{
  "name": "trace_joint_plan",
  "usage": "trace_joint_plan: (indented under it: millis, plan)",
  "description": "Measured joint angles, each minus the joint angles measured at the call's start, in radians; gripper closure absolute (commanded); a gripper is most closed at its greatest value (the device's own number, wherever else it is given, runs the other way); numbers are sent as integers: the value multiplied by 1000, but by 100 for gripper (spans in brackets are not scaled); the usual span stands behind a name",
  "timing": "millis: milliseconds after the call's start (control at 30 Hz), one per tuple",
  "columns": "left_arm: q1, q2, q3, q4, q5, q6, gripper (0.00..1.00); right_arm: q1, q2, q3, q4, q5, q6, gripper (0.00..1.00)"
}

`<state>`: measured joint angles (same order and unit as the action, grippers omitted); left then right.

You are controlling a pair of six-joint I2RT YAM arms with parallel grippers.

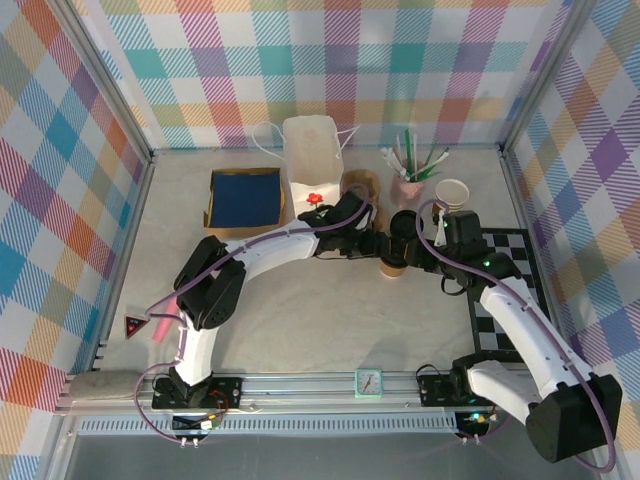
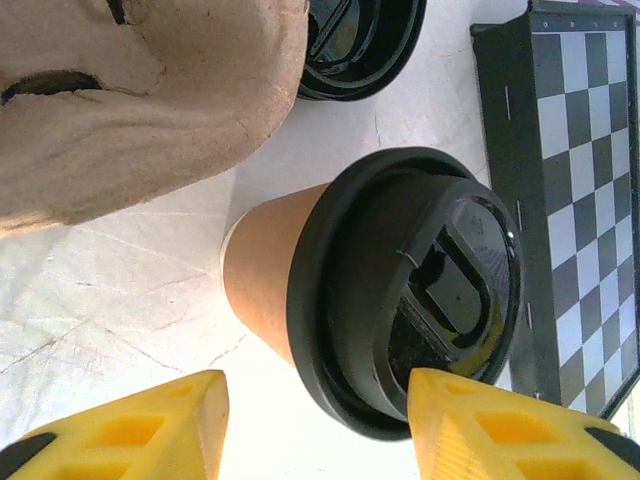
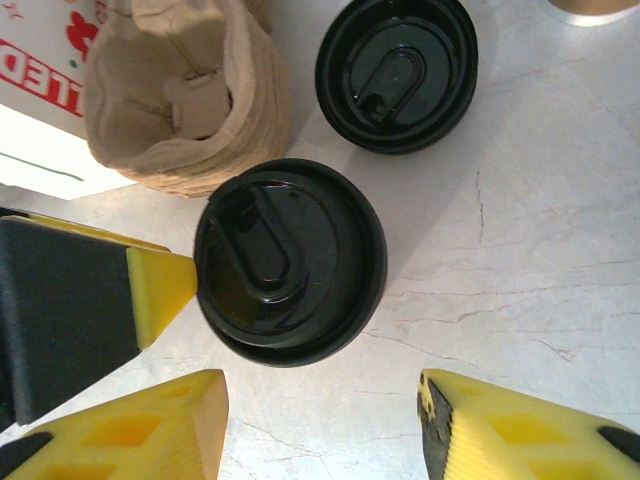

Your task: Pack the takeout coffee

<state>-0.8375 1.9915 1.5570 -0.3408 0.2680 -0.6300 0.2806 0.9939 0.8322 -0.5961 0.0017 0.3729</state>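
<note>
Two grippers meet over the coffee, which stands upright on the table near its middle, lid on, not yet in the bag. The bag stands open at the back of the table, well apart from the cup, with the tray between them and just beside the coffee. A loose lid lies flat on the table close behind the cup.

The left gripper sits low at the cup's side with its fingers spread. In its own camera one yellow pad overlaps the lid's rim and the other is well clear of the paper wall. From the right wrist, one left fingertip is at the lid's edge, touching or nearly; I cannot tell which. Nothing is pinched. The right gripper hangs above, looking down at a slant, its fingers also spread, the lid just ahead of them and apart from both.

The lid looks seated all round, which may explain the pose. A side approach suits a grasp on the cup's wall, below the lid, so the lid is not pried off and the drink does not tip. The slanted one from above suits pressing or steadying. With both sets of jaws wide, the cup rests on its own base. What remains, I judge, is a firm hold and a lift past the tray to the bag; tray and loose lid crowd that path.
</note>
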Motion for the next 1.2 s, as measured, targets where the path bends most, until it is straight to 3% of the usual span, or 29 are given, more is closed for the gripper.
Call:
trace_joint_plan:
  millis: [267,567,633,767,900,1067,1200]
  plan:
    - [0,-55,22,-6,1,20,42,0,-47,23,4,-47,-24,40]
    - [8,-174,31,-29,-11,57,41,0,-32,60,-8,-109,-75,37]
    - [12,-248,8,-16,-51,97,41,0,-19,86,-10,-122,-84,37]
    - [27,-549,-172,87,-153,188,31,0,-6,128,-8,-150,-101,37]
    - [59,-771,-234,170,-248,262,30,0,18,143,1,-191,-113,33]
    - [94,-766,-198,143,-381,332,30,2,111,186,0,-230,-150,31]
    - [145,-721,-296,101,-412,311,29,14,199,255,-33,-228,-177,31]
